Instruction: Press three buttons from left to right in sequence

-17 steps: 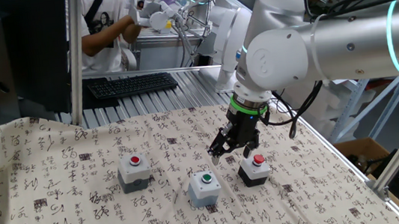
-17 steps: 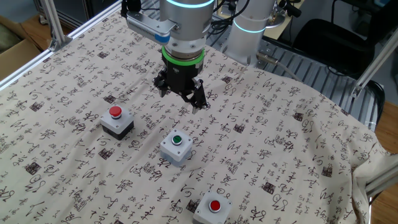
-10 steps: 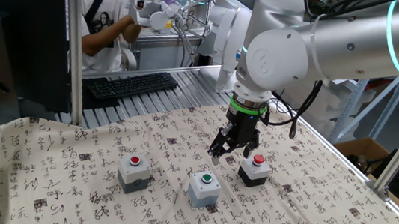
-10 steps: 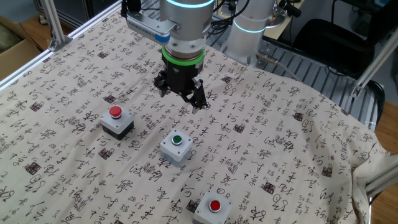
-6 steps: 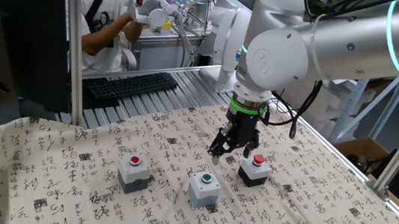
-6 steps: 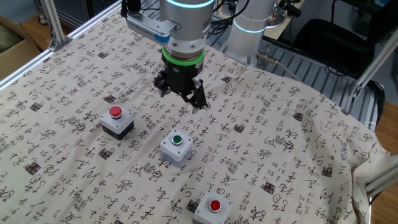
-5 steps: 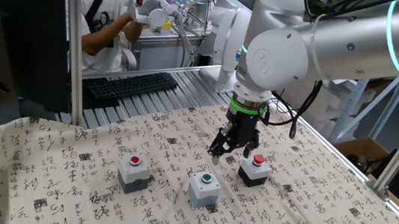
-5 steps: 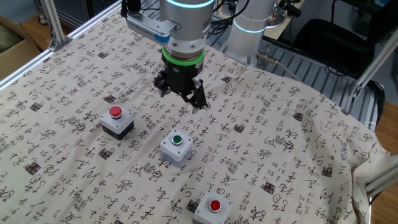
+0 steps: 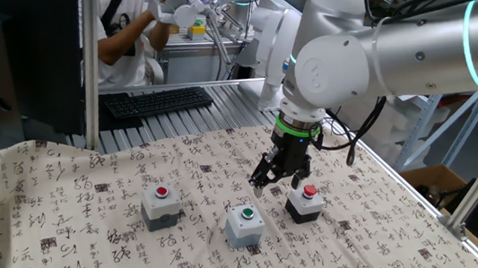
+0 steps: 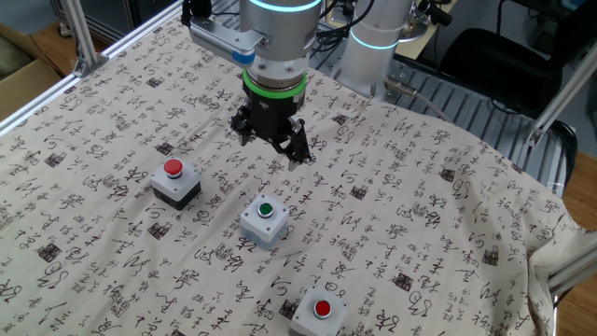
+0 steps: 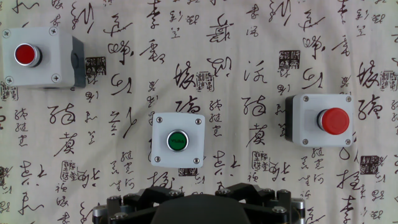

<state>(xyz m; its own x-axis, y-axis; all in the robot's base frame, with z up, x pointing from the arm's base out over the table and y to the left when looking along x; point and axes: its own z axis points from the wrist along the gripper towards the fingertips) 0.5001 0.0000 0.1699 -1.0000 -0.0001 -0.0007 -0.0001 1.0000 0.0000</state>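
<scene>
Three buttons sit in a row on the patterned cloth. The grey box with red cap (image 9: 160,204) is at the left in one fixed view, the grey box with green cap (image 9: 246,224) is in the middle, and the black box with red cap (image 9: 304,201) is at the right. The other fixed view shows the black box (image 10: 174,182), the green one (image 10: 262,220) and the grey red one (image 10: 320,313). My gripper (image 9: 273,181) hovers above the cloth, behind the green and black boxes and touching none. The hand view shows all three buttons (image 11: 178,140), and my fingertips.
The printed cloth (image 9: 69,225) covers the table and hangs over its edges. A keyboard (image 9: 156,100) and a person (image 9: 123,30) are behind the table. Metal frame posts (image 9: 90,70) stand at the back left, and a cardboard box (image 10: 23,75) lies off one side.
The arm and the three buttons have not moved. Only the person behind the table has raised a hand.
</scene>
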